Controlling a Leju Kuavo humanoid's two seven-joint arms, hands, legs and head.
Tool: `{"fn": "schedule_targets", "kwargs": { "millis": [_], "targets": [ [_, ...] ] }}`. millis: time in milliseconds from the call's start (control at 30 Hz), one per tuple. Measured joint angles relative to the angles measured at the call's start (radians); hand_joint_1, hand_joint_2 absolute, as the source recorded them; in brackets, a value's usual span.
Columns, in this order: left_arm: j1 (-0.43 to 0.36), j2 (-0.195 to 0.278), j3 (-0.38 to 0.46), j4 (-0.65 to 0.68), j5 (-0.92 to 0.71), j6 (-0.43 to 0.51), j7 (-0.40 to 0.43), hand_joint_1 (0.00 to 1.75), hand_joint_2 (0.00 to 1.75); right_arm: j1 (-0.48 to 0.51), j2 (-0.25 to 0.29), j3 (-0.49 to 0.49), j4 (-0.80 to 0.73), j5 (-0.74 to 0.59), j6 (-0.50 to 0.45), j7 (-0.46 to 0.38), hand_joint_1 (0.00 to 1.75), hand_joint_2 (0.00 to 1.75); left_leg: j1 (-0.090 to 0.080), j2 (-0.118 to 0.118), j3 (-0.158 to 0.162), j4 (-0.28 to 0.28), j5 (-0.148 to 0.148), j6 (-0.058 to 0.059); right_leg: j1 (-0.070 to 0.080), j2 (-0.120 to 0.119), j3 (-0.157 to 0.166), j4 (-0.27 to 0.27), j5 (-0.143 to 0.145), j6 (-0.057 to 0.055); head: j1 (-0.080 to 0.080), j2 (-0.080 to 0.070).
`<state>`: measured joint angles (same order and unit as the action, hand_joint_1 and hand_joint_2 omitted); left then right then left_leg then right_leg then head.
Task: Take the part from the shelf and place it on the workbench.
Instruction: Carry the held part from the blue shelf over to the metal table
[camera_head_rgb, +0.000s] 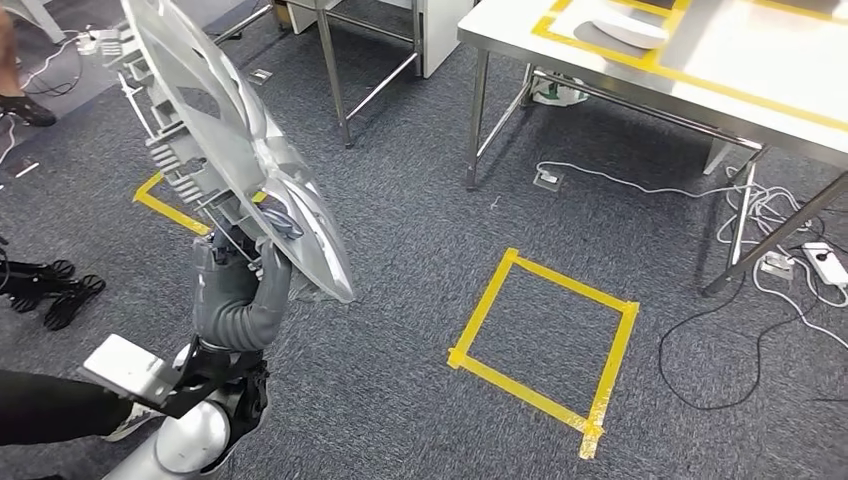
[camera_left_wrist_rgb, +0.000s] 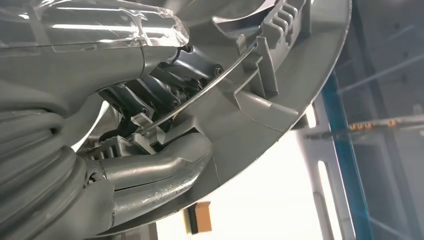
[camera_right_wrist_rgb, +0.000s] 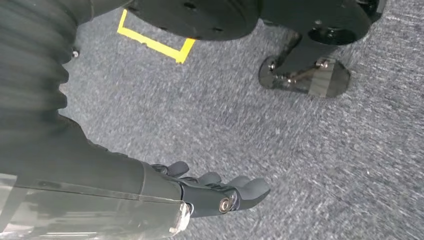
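Observation:
My left hand (camera_head_rgb: 240, 285) grips the lower rim of a large grey disc-shaped plastic part (camera_head_rgb: 235, 140), a wheel-cover-like piece with ribs and clips, held up on edge at the left of the head view. In the left wrist view the fingers (camera_left_wrist_rgb: 155, 170) wrap the ribbed back of the part (camera_left_wrist_rgb: 280, 85), beside a thin wire ring. The steel workbench (camera_head_rgb: 740, 75), marked with yellow tape, stands at the upper right. My right hand (camera_right_wrist_rgb: 220, 195) hangs over the grey carpet with its fingers loosely curled and nothing in it.
A yellow tape square (camera_head_rgb: 545, 335) marks the carpet ahead. A white object (camera_head_rgb: 628, 28) lies on the workbench. Cables and a power strip (camera_head_rgb: 825, 262) trail under the bench at right. A second metal table's legs (camera_head_rgb: 335, 70) stand at the top centre. A person's foot (camera_head_rgb: 25, 108) is at far left.

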<state>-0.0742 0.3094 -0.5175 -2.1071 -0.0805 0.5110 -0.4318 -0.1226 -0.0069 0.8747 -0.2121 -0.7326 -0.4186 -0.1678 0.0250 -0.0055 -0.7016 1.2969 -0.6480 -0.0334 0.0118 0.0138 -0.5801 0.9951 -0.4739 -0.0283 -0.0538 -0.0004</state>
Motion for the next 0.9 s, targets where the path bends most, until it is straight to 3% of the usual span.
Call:
{"fn": "schedule_targets", "kwargs": {
  "millis": [33,67,133,167,233,267,333,400,467,500,533,567,600,667,800,867,900],
  "targets": [
    [0.000,0.000,0.000,0.000,0.000,0.000,0.001,1.75,1.75,0.000,0.001,0.000,0.000,0.000,0.000,0.000,0.00,1.75,0.000,0.001,-0.002,-0.010,0.024,-0.001,-0.001,0.008,0.001,0.003,-0.002,0.001,0.000,0.000],
    [-0.001,0.001,0.000,0.000,0.000,0.000,0.001,1.75,1.75,0.000,0.002,0.000,0.000,0.000,0.000,0.000,0.00,1.75,0.001,-0.003,0.015,-0.057,0.065,-0.001,-0.002,0.017,0.002,0.007,-0.006,0.003,0.000,0.000],
    [-0.002,0.001,0.000,0.000,0.000,0.000,0.001,1.75,1.75,-0.001,0.002,0.000,-0.001,0.000,0.000,0.000,0.00,1.75,0.005,-0.030,0.068,-0.176,0.132,-0.001,-0.004,0.034,0.001,0.023,-0.017,0.013,0.000,0.000],
    [-0.002,0.001,0.000,-0.001,0.000,-0.001,0.002,1.75,1.75,-0.002,0.002,0.000,-0.001,0.001,0.000,0.000,0.00,1.75,0.007,-0.044,0.086,-0.215,0.144,0.002,-0.005,0.042,-0.003,0.030,-0.022,0.019,0.000,0.000],
    [-0.002,0.001,0.000,-0.002,0.000,-0.001,0.003,1.75,1.75,-0.003,0.002,0.000,-0.001,0.001,0.000,0.000,0.00,1.75,0.006,-0.053,0.097,-0.235,0.138,0.010,-0.006,0.057,-0.010,0.036,-0.024,0.030,0.000,0.000],
    [-0.002,0.002,0.000,-0.003,0.000,-0.001,0.004,1.75,1.75,-0.003,0.002,0.000,-0.001,0.001,0.000,0.000,0.00,1.75,0.007,-0.046,0.097,-0.237,0.137,0.017,-0.008,0.065,-0.011,0.035,-0.024,0.035,0.000,0.000],
    [-0.003,0.002,0.000,-0.004,0.000,-0.001,0.004,1.75,1.75,-0.004,0.001,0.000,-0.001,0.001,-0.001,0.000,0.00,1.75,0.009,-0.029,0.103,-0.242,0.137,0.027,-0.009,0.055,-0.019,0.054,-0.038,0.046,0.003,0.000],
    [-0.003,0.002,0.000,-0.005,0.000,-0.001,0.004,1.75,1.75,-0.007,0.001,0.000,-0.001,0.001,-0.003,0.000,0.00,1.75,0.010,-0.009,0.109,-0.245,0.135,0.035,-0.009,0.020,-0.060,0.142,-0.087,0.058,0.007,0.000],
    [-0.002,0.003,0.000,-0.006,0.000,-0.001,0.004,1.75,1.75,-0.013,0.001,0.000,-0.001,0.002,-0.007,0.000,0.00,1.75,0.009,0.011,0.111,-0.244,0.132,0.038,-0.011,-0.002,-0.125,0.266,-0.137,0.066,0.009,0.000],
    [-0.002,0.004,0.000,-0.006,0.000,-0.001,0.004,1.75,1.75,-0.015,0.001,0.000,-0.001,0.002,-0.009,-0.001,0.00,1.75,0.009,0.020,0.112,-0.244,0.130,0.038,-0.011,-0.007,-0.143,0.299,-0.140,0.066,0.009,0.000],
    [-0.002,0.004,0.000,-0.006,0.000,-0.001,0.004,1.75,1.75,-0.016,0.001,0.000,-0.001,0.003,-0.011,-0.001,0.00,1.75,0.008,0.027,0.113,-0.244,0.128,0.037,-0.011,-0.009,-0.143,0.296,-0.124,0.064,0.009,0.000],
    [-0.002,0.004,0.000,-0.006,0.000,-0.001,0.004,1.75,1.75,-0.016,0.001,0.000,-0.001,0.003,-0.013,-0.001,0.00,1.75,0.007,0.033,0.117,-0.244,0.126,0.036,-0.011,-0.009,-0.124,0.254,-0.092,0.060,0.009,0.000],
    [-0.002,0.004,0.000,-0.006,0.000,-0.002,0.004,1.75,1.75,-0.014,0.001,0.000,-0.001,0.003,-0.014,-0.002,0.00,1.75,0.006,0.036,0.120,-0.245,0.124,0.034,-0.010,-0.009,-0.091,0.185,-0.053,0.053,0.009,0.000],
    [-0.003,0.004,0.000,-0.007,0.000,-0.002,0.004,1.75,1.75,-0.009,-0.001,0.000,-0.001,0.000,-0.018,-0.008,0.00,1.75,0.004,0.039,0.123,-0.247,0.121,0.028,-0.004,-0.010,-0.032,0.069,-0.011,0.035,0.008,0.000],
    [-0.004,0.005,0.000,-0.008,0.000,-0.002,0.004,1.75,1.75,-0.001,-0.002,0.000,0.000,-0.002,-0.023,-0.022,0.00,1.75,0.008,0.035,0.125,-0.254,0.121,0.008,0.004,-0.013,-0.009,0.019,-0.012,0.017,0.009,0.000],
    [-0.004,0.006,0.000,-0.009,0.000,-0.002,0.004,1.75,1.75,-0.001,-0.001,0.000,-0.001,-0.001,-0.024,-0.023,0.00,1.75,0.007,0.016,0.112,-0.220,0.095,0.001,-0.002,-0.015,0.004,0.000,-0.005,0.010,0.007,0.000],
    [-0.004,0.007,0.001,-0.009,0.000,-0.002,0.004,1.75,1.75,-0.002,0.000,0.000,-0.001,0.000,-0.024,-0.024,0.00,1.75,0.007,0.006,0.089,-0.173,0.068,0.000,-0.004,-0.016,0.009,-0.006,-0.003,0.007,0.006,0.000]
  ]
}}
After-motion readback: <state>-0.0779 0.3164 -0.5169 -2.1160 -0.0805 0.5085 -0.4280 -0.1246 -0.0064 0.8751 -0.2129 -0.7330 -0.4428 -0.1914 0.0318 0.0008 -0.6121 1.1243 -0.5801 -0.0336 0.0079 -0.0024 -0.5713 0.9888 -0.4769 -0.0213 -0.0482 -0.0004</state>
